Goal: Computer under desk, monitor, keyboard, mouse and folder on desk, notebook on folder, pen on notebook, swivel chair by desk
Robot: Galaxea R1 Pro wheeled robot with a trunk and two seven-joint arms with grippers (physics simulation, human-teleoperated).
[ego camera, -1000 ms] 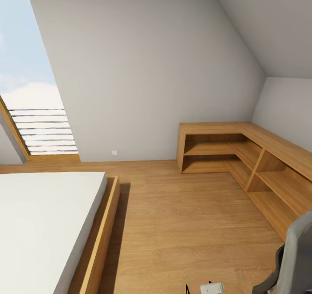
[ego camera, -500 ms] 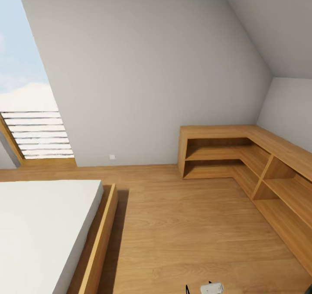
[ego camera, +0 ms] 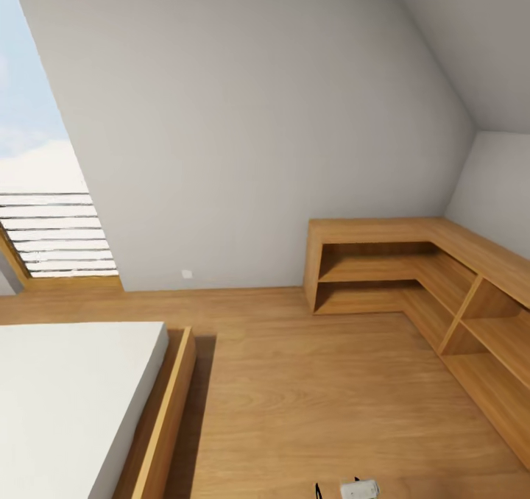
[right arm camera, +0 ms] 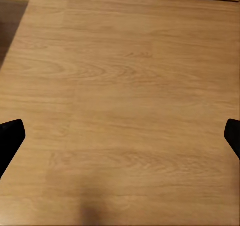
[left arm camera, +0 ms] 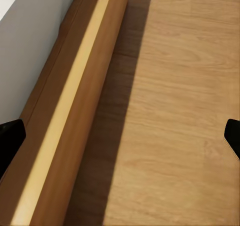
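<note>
This is an attic bedroom in a home. A low bed [ego camera: 73, 403] with a white mattress stands on a wooden floor [ego camera: 316, 396], a sloped grey wall [ego camera: 243, 131] rises above, and an L-shaped wooden shelf unit [ego camera: 412, 278] fills the corner well to the right of a slanted window [ego camera: 44, 190].

A wooden floor [ego camera: 309, 381] is seen; a low bed [ego camera: 73, 403] and corner shelving [ego camera: 412, 278] are set on it.

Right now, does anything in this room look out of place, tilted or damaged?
Nothing stands out. The bed lies flat beside the wooden floor, and the corner shelf unit stands straight along the walls, its visible shelves bare.
</note>
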